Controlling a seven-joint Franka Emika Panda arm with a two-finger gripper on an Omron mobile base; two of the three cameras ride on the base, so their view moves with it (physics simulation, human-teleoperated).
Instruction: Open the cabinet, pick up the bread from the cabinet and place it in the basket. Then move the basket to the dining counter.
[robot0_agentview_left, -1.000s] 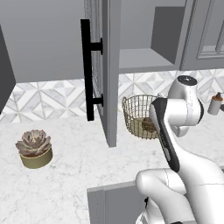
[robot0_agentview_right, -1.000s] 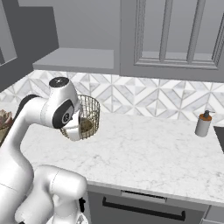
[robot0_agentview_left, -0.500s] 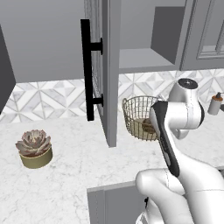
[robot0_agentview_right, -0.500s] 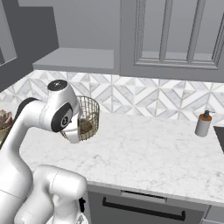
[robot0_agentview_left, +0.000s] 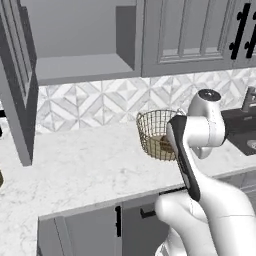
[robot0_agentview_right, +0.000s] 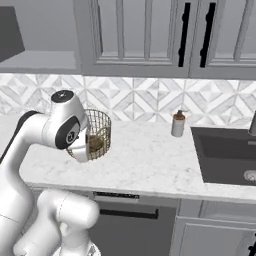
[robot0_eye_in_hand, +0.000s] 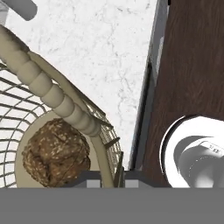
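Cabinet (robot0_agentview_left: 22, 95): door open, shelf bare. Bread (robot0_eye_in_hand: 56, 152): lying on the basket's (robot0_agentview_left: 157, 134) base, at 7 o'clock in my hand view. My tool (robot0_eye_in_hand: 105, 175) closed on the basket rim at the near bench (robot0_agentview_left: 85, 172) edge; transfer to the dining counter outstanding.

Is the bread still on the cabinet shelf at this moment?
No, the bread lies on the base inside the basket, which my tool holds above the marble worktop.
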